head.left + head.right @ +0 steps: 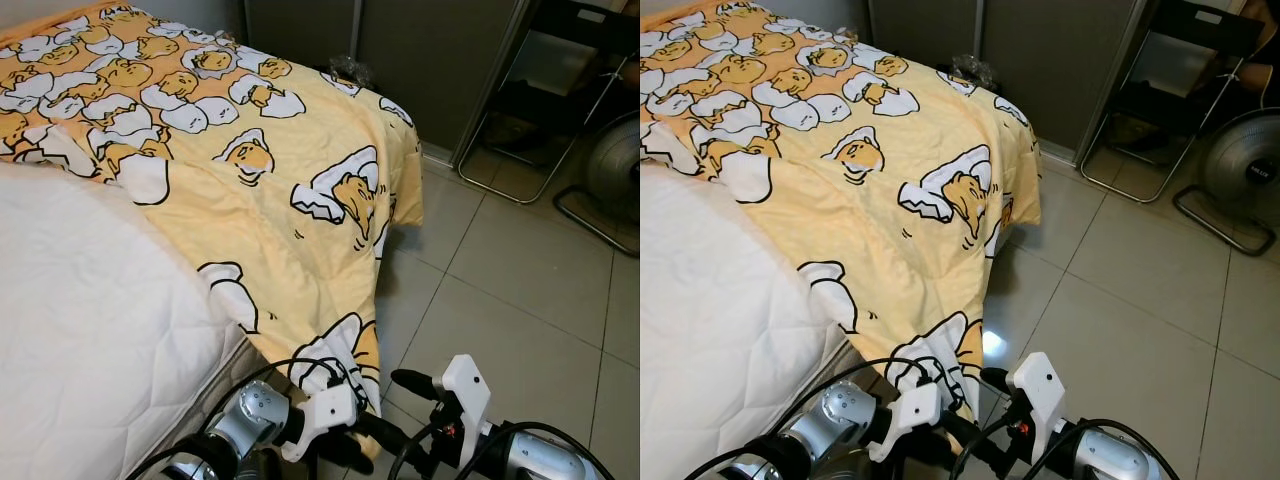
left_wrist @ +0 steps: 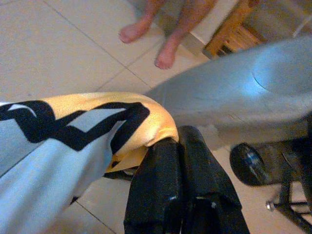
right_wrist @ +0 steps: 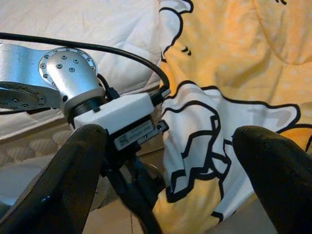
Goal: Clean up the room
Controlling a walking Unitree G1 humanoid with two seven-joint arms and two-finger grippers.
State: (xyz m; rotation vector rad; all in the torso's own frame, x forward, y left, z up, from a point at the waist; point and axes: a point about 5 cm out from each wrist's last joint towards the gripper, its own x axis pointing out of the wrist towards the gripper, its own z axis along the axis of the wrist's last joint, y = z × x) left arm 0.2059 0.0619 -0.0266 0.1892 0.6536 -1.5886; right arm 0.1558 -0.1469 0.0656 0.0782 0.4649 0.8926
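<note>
Draping over the corner of a bed with a white quilted mattress (image 1: pixel 90 330), a yellow quilt printed with cartoon eggs (image 1: pixel 260 190) hung toward the grey tiled floor (image 1: pixel 520 300). Its lowest hanging corner was pinched between the closed black fingers (image 2: pixel 170 185) of the left gripper (image 1: pixel 375 435). Just beside it, the right gripper (image 3: pixel 170 161) faced the fabric with fingers spread wide, holding nothing. A black folding chair (image 1: pixel 560 90) and a floor fan (image 1: pixel 1240 165) stood close together, and a person's bare feet (image 2: pixel 151 41) rested on the tiles.
</note>
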